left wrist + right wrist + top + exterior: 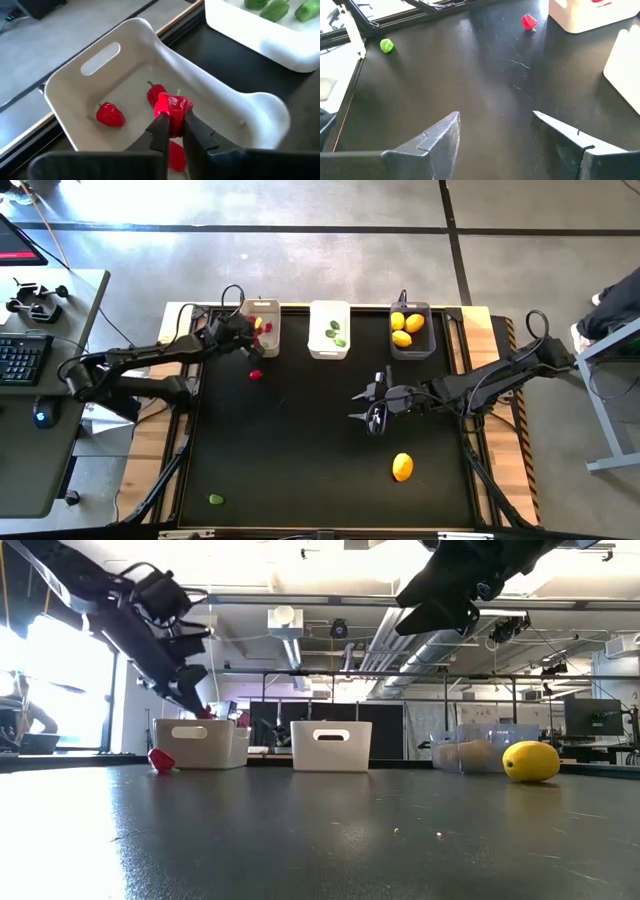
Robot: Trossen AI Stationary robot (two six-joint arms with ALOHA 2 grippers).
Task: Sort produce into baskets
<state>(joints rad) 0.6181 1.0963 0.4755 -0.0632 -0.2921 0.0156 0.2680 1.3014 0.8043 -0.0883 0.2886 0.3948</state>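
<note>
Green piece [216,499] sits nearest the front edge, far left, untouched. Left gripper [172,125] is over the beige basket [270,340], pinching a red piece [172,106] above the reds already inside, so reds go here. One more red piece [256,374] lies on the mat just beside that basket. White basket [329,352] takes the greens, grey basket [412,350] the yellows. Right gripper [371,404] hovers mid-table, fingers wide, empty. Yellow fruit [402,467] lies near it, likely my next pick.
</note>
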